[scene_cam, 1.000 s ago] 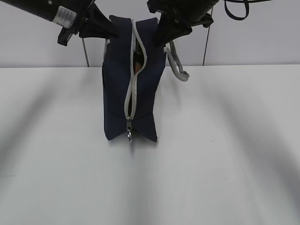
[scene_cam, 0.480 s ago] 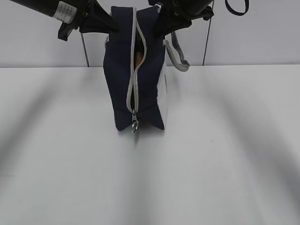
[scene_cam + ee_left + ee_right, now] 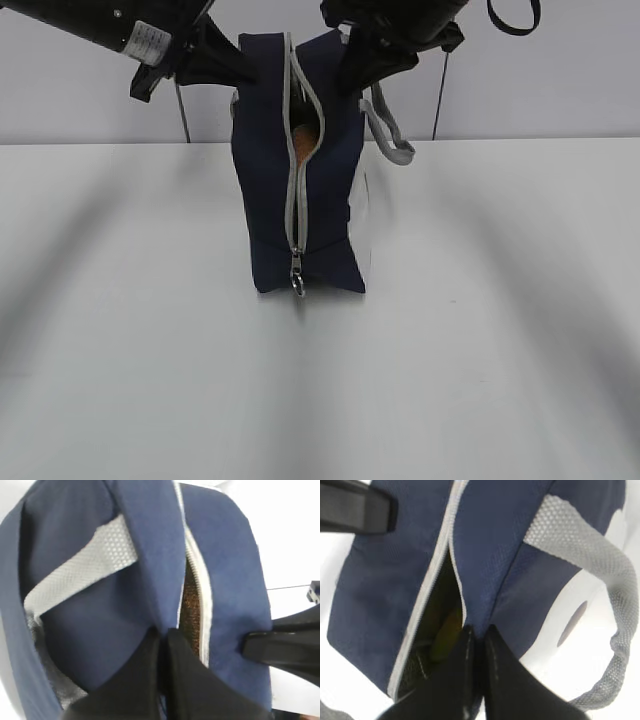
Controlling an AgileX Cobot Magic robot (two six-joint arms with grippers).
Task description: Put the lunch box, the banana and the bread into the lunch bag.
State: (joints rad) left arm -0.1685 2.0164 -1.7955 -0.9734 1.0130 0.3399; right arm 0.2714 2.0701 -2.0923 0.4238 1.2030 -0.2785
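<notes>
The navy lunch bag (image 3: 265, 180) hangs upright from both grippers just over the white table, its grey zipper (image 3: 297, 200) partly open at the top and the ring pull at the bottom. My left gripper (image 3: 222, 62) is shut on the bag's top left edge. My right gripper (image 3: 352, 68) is shut on its top right edge. The golden-brown bread (image 3: 306, 140) shows through the zipper gap. The left wrist view shows my left gripper (image 3: 163, 636) pinching navy fabric beside the bread (image 3: 190, 605). The right wrist view shows my right gripper (image 3: 477, 631) pinching fabric beside the yellow banana (image 3: 447, 630). The lunch box is hidden.
A grey handle (image 3: 388, 135) hangs off the bag's right side and shows in the right wrist view (image 3: 600, 565). The white table (image 3: 480, 330) lies all round the bag. A pale wall stands close behind.
The bag has shifted a little to the right with both grippers holding it. The zipper gap at the top has widened, so more of the bread shows.
</notes>
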